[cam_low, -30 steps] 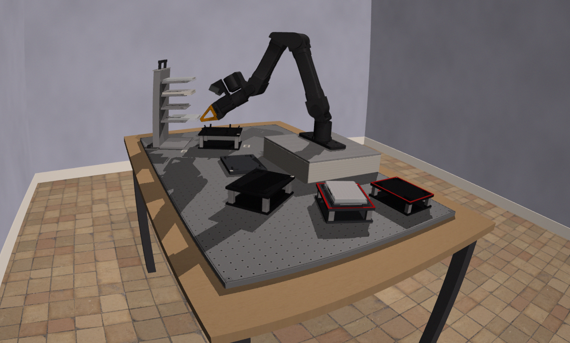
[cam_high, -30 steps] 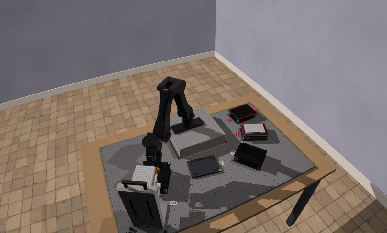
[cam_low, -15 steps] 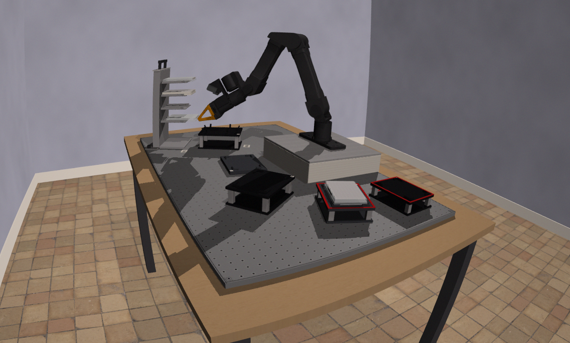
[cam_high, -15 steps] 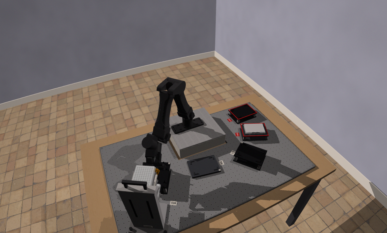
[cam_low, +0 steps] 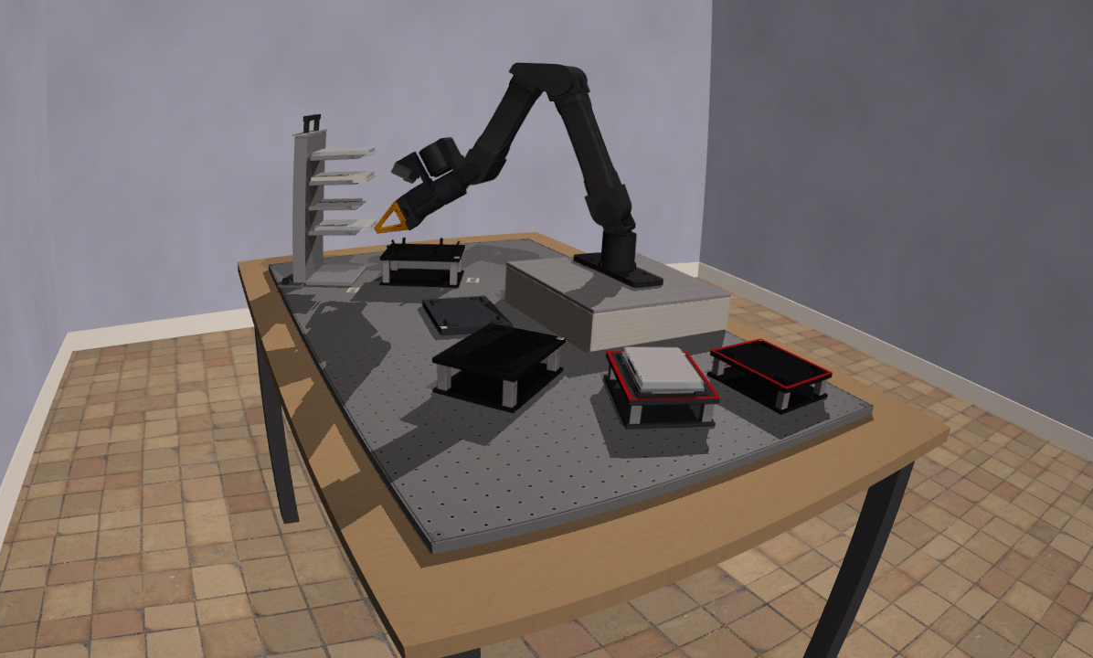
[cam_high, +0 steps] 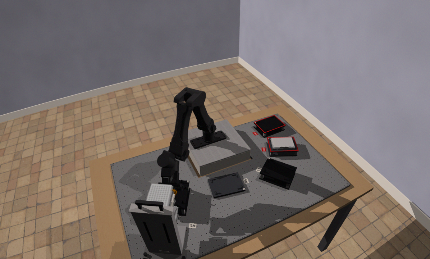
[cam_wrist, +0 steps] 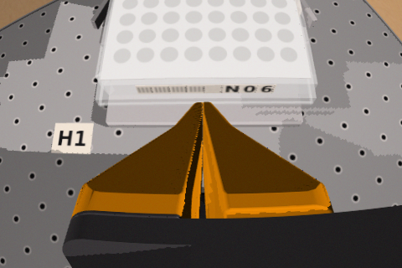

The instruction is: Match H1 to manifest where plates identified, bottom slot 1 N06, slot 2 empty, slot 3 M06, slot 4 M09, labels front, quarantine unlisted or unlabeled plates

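Note:
The plate hotel H1 [cam_low: 313,204] stands at the deck's far left corner, and its deck label [cam_wrist: 72,137] shows in the wrist view. A white well plate [cam_wrist: 207,28] lies flat on the lowest shelf, with its ID label N06 [cam_wrist: 248,89] facing me. My gripper [cam_wrist: 203,115] is shut and empty. Its orange fingertips sit right at the middle of the plate's front end, level with the lowest shelf. The shelf above it [cam_low: 337,203] looks bare. The two top shelves [cam_low: 342,164] each carry a plate, and their labels are not readable.
A black nest [cam_low: 421,260] stands just below my gripper. A flat nest [cam_high: 227,184] and a tilted nest [cam_high: 277,172] sit mid-deck. One red-edged quarantine nest [cam_high: 282,143] holds a plate. The other [cam_high: 269,124] holds none. The arm's grey base block [cam_high: 219,146] is behind.

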### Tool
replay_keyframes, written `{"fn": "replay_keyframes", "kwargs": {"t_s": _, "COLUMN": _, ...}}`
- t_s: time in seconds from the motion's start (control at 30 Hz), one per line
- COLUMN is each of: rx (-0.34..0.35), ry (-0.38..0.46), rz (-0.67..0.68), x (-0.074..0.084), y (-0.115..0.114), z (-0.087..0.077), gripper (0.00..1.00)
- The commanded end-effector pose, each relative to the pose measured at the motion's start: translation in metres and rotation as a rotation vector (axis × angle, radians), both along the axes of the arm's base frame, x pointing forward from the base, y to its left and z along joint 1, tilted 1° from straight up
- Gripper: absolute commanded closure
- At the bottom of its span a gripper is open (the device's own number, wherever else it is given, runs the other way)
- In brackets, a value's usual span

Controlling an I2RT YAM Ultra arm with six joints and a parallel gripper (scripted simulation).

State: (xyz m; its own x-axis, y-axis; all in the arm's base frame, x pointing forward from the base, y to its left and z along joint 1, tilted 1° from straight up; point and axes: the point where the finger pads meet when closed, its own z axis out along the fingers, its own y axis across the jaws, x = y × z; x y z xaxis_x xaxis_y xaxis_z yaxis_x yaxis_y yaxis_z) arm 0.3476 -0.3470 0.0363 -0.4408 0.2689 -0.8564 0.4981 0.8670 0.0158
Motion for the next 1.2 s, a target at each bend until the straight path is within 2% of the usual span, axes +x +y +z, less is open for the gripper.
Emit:
{"fn": "replay_keyframes", "kwargs": {"t_s": 0.0, "rx": -0.021, "ry": -0.022, "rz": 0.000, "x": 0.009, "y": -0.007, "z": 0.011, "gripper": 1.00}}
{"fn": "replay_keyframes", "kwargs": {"t_s": 0.03, "rx": -0.047, "ry": -0.042, "rz": -0.003, "x": 0.010, "y": -0.010, "z": 0.028, "gripper": 1.00}}
{"fn": "replay_keyframes", "kwargs": {"t_s": 0.07, "rx": -0.050, "ry": -0.045, "rz": -0.001, "x": 0.011, "y": -0.010, "z": 0.028, "gripper": 1.00}}
{"fn": "replay_keyframes", "kwargs": {"t_s": 0.2, "rx": -0.024, "ry": -0.025, "rz": 0.003, "x": 0.014, "y": -0.008, "z": 0.012, "gripper": 1.00}}
{"fn": "replay_keyframes", "kwargs": {"t_s": 0.3, "rx": -0.033, "ry": -0.032, "rz": -0.002, "x": 0.015, "y": -0.012, "z": 0.018, "gripper": 1.00}}
{"fn": "replay_keyframes", "kwargs": {"t_s": 0.4, "rx": -0.022, "ry": -0.023, "rz": 0.002, "x": 0.017, "y": -0.010, "z": 0.011, "gripper": 1.00}}
{"fn": "replay_keyframes", "kwargs": {"t_s": 0.5, "rx": -0.030, "ry": -0.031, "rz": 0.003, "x": 0.019, "y": -0.012, "z": 0.018, "gripper": 1.00}}
{"fn": "replay_keyframes", "kwargs": {"t_s": 0.73, "rx": -0.021, "ry": -0.021, "rz": -0.001, "x": 0.021, "y": -0.013, "z": 0.011, "gripper": 1.00}}
{"fn": "replay_keyframes", "kwargs": {"t_s": 1.17, "rx": -0.035, "ry": -0.031, "rz": 0.000, "x": 0.025, "y": -0.016, "z": 0.013, "gripper": 1.00}}
